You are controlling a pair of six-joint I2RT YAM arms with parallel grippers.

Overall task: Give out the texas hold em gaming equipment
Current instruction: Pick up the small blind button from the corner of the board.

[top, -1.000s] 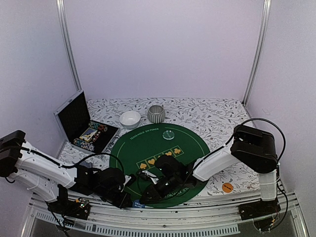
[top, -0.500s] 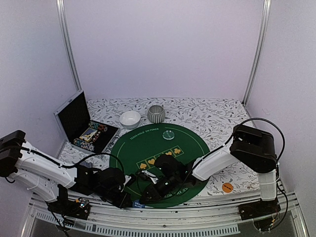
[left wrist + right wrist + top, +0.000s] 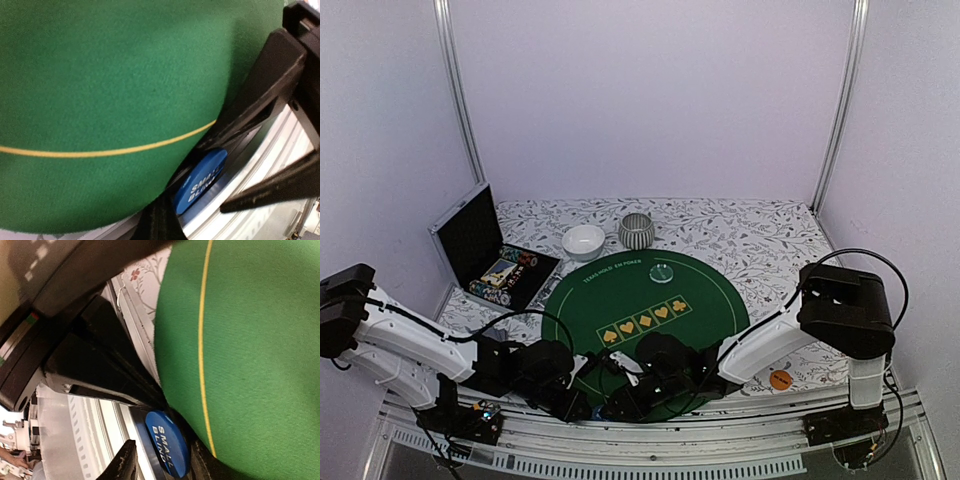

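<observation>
A round green felt mat (image 3: 650,290), matte and finely woven, with a thin yellow ring near its rim, lies on the table (image 3: 760,240). The table's cloth is white with a grey leaf-and-flower print. A flat, round blue button disc (image 3: 167,442) of smooth plastic, lettered SMALL BLIND in white, sits just off the mat's near rim, over the pale ribbed edge of the table. The left pincer (image 3: 157,217), black and tapered, is clenched, its tip right at the disc's edge. Whether it pinches the disc cannot be told. The right pincer (image 3: 165,464) stands released, one black finger on either side of the disc, with a sliver of gap showing beside one finger.
</observation>
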